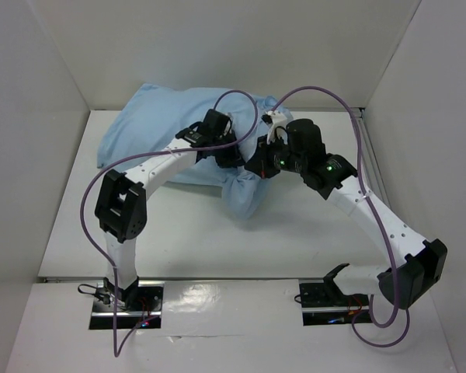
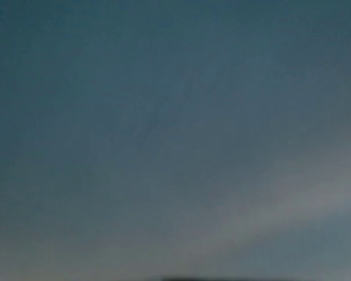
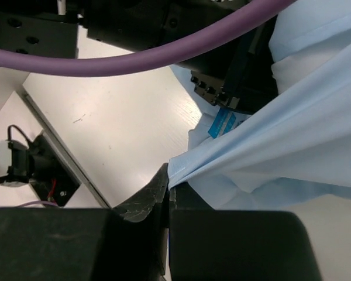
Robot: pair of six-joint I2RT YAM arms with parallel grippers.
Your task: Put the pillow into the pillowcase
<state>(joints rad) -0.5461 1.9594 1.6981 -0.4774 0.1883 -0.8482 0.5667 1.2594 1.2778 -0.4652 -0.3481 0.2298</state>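
The right fingers (image 3: 157,192) are shut tight on the hem of the pillowcase (image 1: 151,116), out past the middle of the table (image 1: 295,233). They pull the hem flat and tight. Just past them a bit of the pillow (image 3: 200,140) peeks out, and its blue label (image 3: 222,122) shows. So I think this end is not in yet. The left arm (image 1: 167,162) reaches into the cloth there. Its camera sees only blue, so I cannot tell if the left fingers are open or shut. The rest of the pillowcase lies plump by the far edge, more to the far left corner. Most of the pillow seems to be inside.

To do this well, the right fingers should hold the hem up and wide. The left fingers should push the bare end deep in and not drag the cloth. Then the hem can go over the label.
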